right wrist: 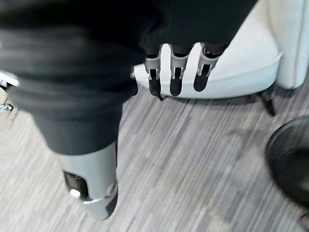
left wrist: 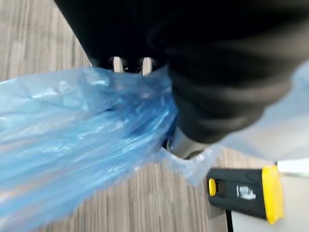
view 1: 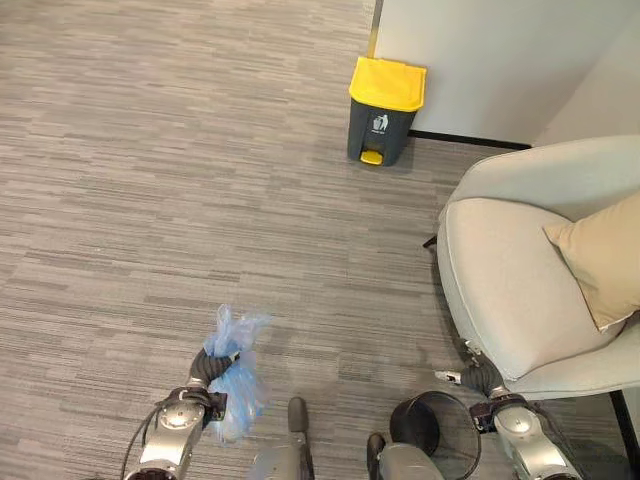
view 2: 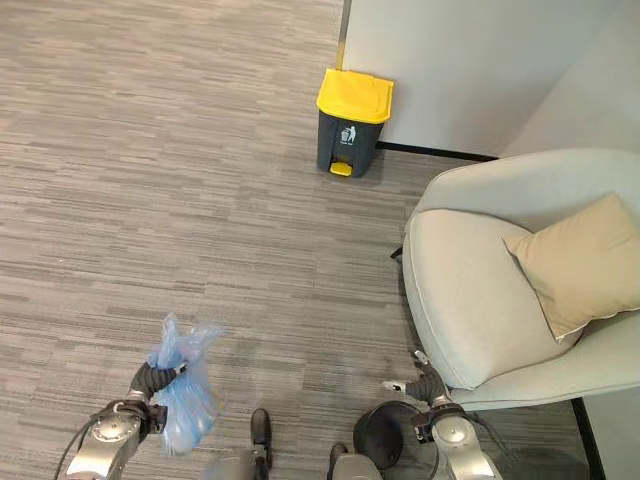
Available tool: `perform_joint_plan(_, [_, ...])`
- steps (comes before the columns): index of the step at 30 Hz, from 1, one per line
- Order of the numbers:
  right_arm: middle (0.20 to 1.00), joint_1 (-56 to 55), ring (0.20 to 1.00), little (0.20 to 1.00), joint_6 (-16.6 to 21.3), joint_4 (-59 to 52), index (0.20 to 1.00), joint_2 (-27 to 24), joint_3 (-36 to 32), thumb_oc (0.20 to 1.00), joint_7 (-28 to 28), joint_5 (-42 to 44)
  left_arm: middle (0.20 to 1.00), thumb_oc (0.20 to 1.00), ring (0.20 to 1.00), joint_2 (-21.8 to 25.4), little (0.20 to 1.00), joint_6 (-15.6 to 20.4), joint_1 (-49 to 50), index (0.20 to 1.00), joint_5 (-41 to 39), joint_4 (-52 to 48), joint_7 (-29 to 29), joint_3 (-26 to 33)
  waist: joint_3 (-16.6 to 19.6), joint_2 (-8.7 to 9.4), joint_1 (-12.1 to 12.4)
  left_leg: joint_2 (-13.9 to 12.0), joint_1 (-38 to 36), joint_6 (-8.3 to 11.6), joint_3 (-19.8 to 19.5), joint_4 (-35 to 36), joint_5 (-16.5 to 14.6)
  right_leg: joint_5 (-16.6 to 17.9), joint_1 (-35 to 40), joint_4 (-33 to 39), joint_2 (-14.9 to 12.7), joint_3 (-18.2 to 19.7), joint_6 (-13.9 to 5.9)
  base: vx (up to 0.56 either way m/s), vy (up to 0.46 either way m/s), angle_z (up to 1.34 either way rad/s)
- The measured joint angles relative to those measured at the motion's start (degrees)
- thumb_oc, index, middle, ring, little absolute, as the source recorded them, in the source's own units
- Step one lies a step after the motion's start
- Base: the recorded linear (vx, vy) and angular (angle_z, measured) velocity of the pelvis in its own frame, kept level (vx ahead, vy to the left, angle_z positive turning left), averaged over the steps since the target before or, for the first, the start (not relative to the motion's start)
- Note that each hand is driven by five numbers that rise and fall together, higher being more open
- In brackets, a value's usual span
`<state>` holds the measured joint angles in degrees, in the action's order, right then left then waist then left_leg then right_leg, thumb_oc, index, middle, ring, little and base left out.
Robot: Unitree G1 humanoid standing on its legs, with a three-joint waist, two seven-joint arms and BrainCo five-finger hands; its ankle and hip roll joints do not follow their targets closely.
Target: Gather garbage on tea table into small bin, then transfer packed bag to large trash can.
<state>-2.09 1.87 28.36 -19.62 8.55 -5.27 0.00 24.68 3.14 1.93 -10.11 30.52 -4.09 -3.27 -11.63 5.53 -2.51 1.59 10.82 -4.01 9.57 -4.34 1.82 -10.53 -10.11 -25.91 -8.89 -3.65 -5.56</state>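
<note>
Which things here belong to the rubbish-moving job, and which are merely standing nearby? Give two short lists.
Part of the job:
- crumpled blue plastic bag, gripped by the left hand
- dark grey pedal bin with yellow lid, against the wall
- small round black bin, on the floor by the right hand

Just nearby:
- pale grey upholstered armchair
- beige cushion on it

Pale armchair [view 2: 470, 290] on grey striped carpet [view 2: 150, 180] — tan cushion [view 2: 575, 265] leaning on its seat.
</note>
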Motion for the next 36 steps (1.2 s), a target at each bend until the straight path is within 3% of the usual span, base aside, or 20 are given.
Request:
perform_joint_plan(5, [1.000, -0.22, 1.000, 1.000, 0.07, -1.53, 1.000, 0.14, 0.03, 1.000, 0.32, 0.10, 0.200, 0.200, 0.200, -0.18, 0.200, -0.02, 0.19, 0.200, -0.02, 2.89, -0.56, 1.67, -2.60, 1.63, -0.16, 2.79, -4.49, -2.28, -0.05, 3.08, -2.97, 2.91, -14.78, 5.76, 3.84, -4.67, 0.62, 0.45, 0.111, -0.01])
perform_joint_plan(7, [1.000, 0.60, 1.000, 1.000, -0.08, 0.51, 1.000, 0.20, 0.00, 1.000, 0.31, 0.10, 0.200, 0.200, 0.200, -1.12, 0.200, -0.09, 1.17, 0.200, -0.02, 3.70, -0.88, 1.91, -4.14, 2.06, -0.16, 4.44, -5.15, -2.95, 1.02, -5.00, -10.48, 8.53, -17.19, 21.33, 0.57, -13.34, 1.37, 0.57, -0.030, 0.04])
perform_joint_plan(10, [1.000, -0.31, 1.000, 1.000, -1.00, 0.69, 1.000, 0.13, -0.12, 1.000, 0.47, 0.11, 0.200, 0.200, 0.200, -2.99, 0.200, -0.13, 2.69, 0.200, -0.01, 3.15, -1.02, 3.24, -4.30, -0.61, -0.06, 4.49, -11.00, -0.17, -1.45, -8.05, -19.26, 11.38, -16.98, 18.98, 0.23, -16.62, 1.39, 0.78, -0.207, 0.26])
perform_joint_plan(12, [1.000, -1.42, 1.000, 1.000, -1.27, 1.97, 1.000, -0.64, -0.07, 1.000, 0.48, 0.11, 0.200, 0.200, 0.200, -5.50, 0.200, -0.14, 3.73, 0.200, -0.02, 2.54, -0.81, 0.89, -1.73, -3.66, -0.66, -0.78, -19.70, 11.03, -6.46, -9.94, -15.38, 12.08, -10.07, 10.30, 3.83, -14.39, 11.10, 0.75, -0.354, 0.89])
perform_joint_plan(14, [1.000, -0.35, 1.000, 1.000, -0.81, 0.44, 1.000, -2.59, -0.35, 1.000, 0.45, 0.17, 0.200, 0.200, 0.200, -5.29, 0.200, -0.12, 5.63, 0.200, -0.03, 0.91, -0.44, 1.07, 1.10, -4.76, 0.24, -5.91, -9.47, 11.27, -4.94, -36.56, -4.84, 5.62, -1.33, 14.15, 8.86, -13.68, 13.36, 0.56, -0.222, -0.05])
perform_joint_plan(16, [1.000, 0.69, 1.000, 1.000, -0.72, 0.42, 1.000, -2.58, -1.41, 1.000, 0.13, 0.23, 0.200, 0.200, 0.200, -2.14, 0.200, -0.17, 5.28, 0.200, -0.03, -0.09, -0.37, 1.17, 2.50, -0.45, -0.11, -5.99, 5.45, 6.31, -3.84, -43.43, -10.56, 4.99, 6.73, 19.86, 9.10, -8.12, 12.78, 0.44, -0.045, -0.13])
perform_joint_plan(17, [1.000, 0.58, 1.000, 1.000, -1.19, 0.47, 1.000, -1.53, -1.87, 1.000, -0.33, 0.76, 0.200, 0.200, 0.200, -0.28, 0.200, 0.31, 4.01, 0.200, -0.03, -1.99, -0.27, 1.32, 1.45, 5.66, 0.82, -0.16, 10.80, 1.83, -2.09, -32.28, -13.07, 4.23, 11.66, 25.23, 5.05, -1.93, 11.18, 0.31, 0.061, -0.34])
perform_joint_plan(19, [1.000, 4.14, 1.000, 1.000, -0.56, 4.25, 1.000, -0.95, -1.91, 1.000, -0.97, 1.15, 0.200, 0.200, 0.200, -0.07, 0.200, 0.39, 3.85, 0.200, -0.04, -2.95, -0.28, 0.55, -1.09, 4.08, 3.81, 0.85, 23.37, 1.51, -1.44, -6.06, -1.70, 1.95, 20.71, 25.46, 7.27, -3.80, 4.48, 0.43, 0.141, -1.07])
perform_joint_plan(21, [1.000, -2.13, 1.000, 1.000, -0.80, 5.75, 1.000, -0.19, 0.69, 1.000, -1.32, 1.20, 0.200, 0.200, 0.200, 0.02, 0.200, 0.19, 8.72, 0.200, -0.03, -1.62, -0.36, -1.00, 1.41, -0.94, 4.70, 0.66, 20.35, -2.56, -2.43, -4.93, -2.98, 0.24, 33.09, 22.80, 10.73, -4.10, 1.89, 0.49, 0.291, -1.05])
perform_joint_plan(22, [1.000, -2.93, 1.000, 1.000, -1.06, 6.09, 1.000, 0.83, 1.51, 1.000, -1.39, 1.15, 0.200, 0.200, 0.200, 0.09, 0.200, -0.09, 6.80, 0.200, -0.04, -0.53, -0.38, -1.07, 1.55, 1.72, 3.36, 2.21, 19.13, -2.42, -0.20, -6.30, -2.18, -3.92, 30.42, 16.71, 7.17, -4.30, 1.32, 0.44, 0.324, -1.15])
perform_joint_plan(24, [1.000, -0.91, 1.000, 1.000, -0.71, 4.71, 1.000, 0.67, 0.89, 1.000, -1.44, 1.09, 0.200, 0.200, 0.200, -1.33, 0.200, -0.14, 3.89, 0.200, -0.01, 0.33, -0.33, -0.80, 1.04, 0.91, 2.48, 4.21, 6.63, -4.11, -1.14, -1.14, 7.28, -8.53, 23.81, 15.16, 4.98, -2.18, 0.59, 0.40, 0.357, -1.44])
perform_joint_plan(25, [1.000, -1.00, 1.000, 1.000, -0.73, 3.59, 1.000, 0.22, 1.28, 1.000, -1.48, 0.99, 0.200, 0.200, 0.200, -1.59, 0.200, 0.21, 0.73, 0.200, -0.02, 1.10, -0.34, -0.52, 2.52, 1.10, 0.56, 5.93, 1.66, -3.27, 0.08, 0.51, 0.60, -5.29, 14.32, 13.54, 6.64, -2.78, 2.73, 0.32, 0.351, -0.87])
perform_joint_plan(26, [1.000, -0.88, 1.000, 1.000, -1.21, 2.60, 1.000, 0.62, 2.25, 1.000, -1.32, 0.79, 0.200, 0.200, 0.200, -0.59, 0.200, 0.52, -1.35, 0.200, -0.02, 1.88, -0.10, -0.24, 3.65, 1.84, -1.08, 4.32, 4.16, -8.60, 1.70, -13.80, -6.88, -5.37, 11.74, 7.79, 4.20, -1.00, 1.16, 0.25, 0.234, -0.84])
perform_joint_plan(27, [1.000, -0.40, 1.000, 1.000, -1.20, 1.45, 1.000, 1.55, 2.14, 1.000, -0.79, 0.48, 0.200, 0.200, 0.200, -0.36, 0.200, -0.23, -1.59, 0.200, -0.01, 4.22, -0.43, 1.28, 3.36, -0.28, -0.62, 4.51, 0.18, -4.88, 1.65, -13.08, -11.08, -7.07, 6.69, -6.00, 3.04, -1.62, -0.35, 0.19, 0.119, -0.48])
perform_joint_plan(29, [1.000, -1.42, 1.000, 1.000, -1.14, -1.01, 1.000, 0.67, 2.10, 1.000, -0.72, 0.00, 0.200, 0.200, 0.200, -1.19, 0.200, -0.28, -3.26, 0.200, -0.03, 4.55, -0.46, 1.05, 2.29, -3.60, -1.89, 5.61, -6.73, -2.58, -1.80, -4.12, -8.55, -7.47, 1.97, -8.80, 4.04, -5.71, 1.57, 0.12, -0.010, 0.03])
perform_joint_plan(30, [1.000, -0.13, 1.000, 1.000, -1.19, -0.89, 1.000, 0.07, 2.48, 1.000, -0.48, -0.04, 0.200, 0.200, 0.200, -2.20, 0.200, 0.06, -5.51, 0.200, -0.05, 6.27, -0.69, 1.36, 0.17, -3.92, -1.81, 5.92, -5.73, 7.64, -3.14, -8.17, -7.84, -5.72, -0.89, -2.64, 5.78, -5.38, 5.89, 0.07, -0.057, 0.59])
perform_joint_plan(31, [1.000, 1.49, 1.000, 1.000, -1.13, 0.00, 1.000, 0.96, 3.70, 1.000, -0.33, -0.05, 0.200, 0.200, 0.200, -0.72, 0.200, 0.29, -6.02, 0.200, -0.02, 5.72, -0.38, 0.78, -1.14, 2.30, -1.81, 9.68, 2.25, 15.96, -1.27, -21.92, -1.20, -0.12, -3.02, 8.82, 0.72, -2.16, 9.44, 0.06, -0.085, 1.06])
perform_joint_plan(32, [1.000, 1.93, 1.000, 1.000, -1.11, 1.36, 1.000, 1.75, 2.24, 1.000, -0.30, -0.06, 0.200, 0.200, 0.200, 0.27, 0.200, 0.27, -3.95, 0.200, -0.05, 3.91, -0.47, 1.14, -1.66, 3.40, -1.79, 3.38, 8.34, 2.13, -0.89, -27.59, -9.14, 11.45, -2.11, 12.25, -3.35, -3.42, 3.20, 0.10, -0.134, 0.88])
perform_joint_plan(33, [1.000, 1.88, 1.000, 1.000, -1.26, 1.77, 1.000, 1.17, 1.51, 1.000, -0.34, -0.03, 0.200, 0.200, 0.200, 0.06, 0.200, 0.30, -2.52, 0.200, -0.05, 2.71, -0.49, 1.07, -1.28, 0.28, -1.14, -3.94, 8.01, 3.11, -4.11, -18.23, -7.35, 8.90, -1.54, 9.77, -1.20, -4.72, 0.08, 0.11, -0.136, 0.57])
perform_joint_plan(36, [1.000, 1.44, 1.000, 1.000, -0.98, 2.11, 1.000, 1.14, 1.97, 1.000, 0.40, -0.07, 0.200, 0.200, 0.200, -1.02, 0.200, -0.09, 3.01, 0.200, -0.17, 0.78, -0.64, 1.91, -1.86, -0.70, 1.88, -4.18, -1.34, 3.49, -2.92, -5.63, -2.91, 2.00, 0.66, 8.26, 0.47, -4.55, -0.90, 0.07, -0.071, -0.02])
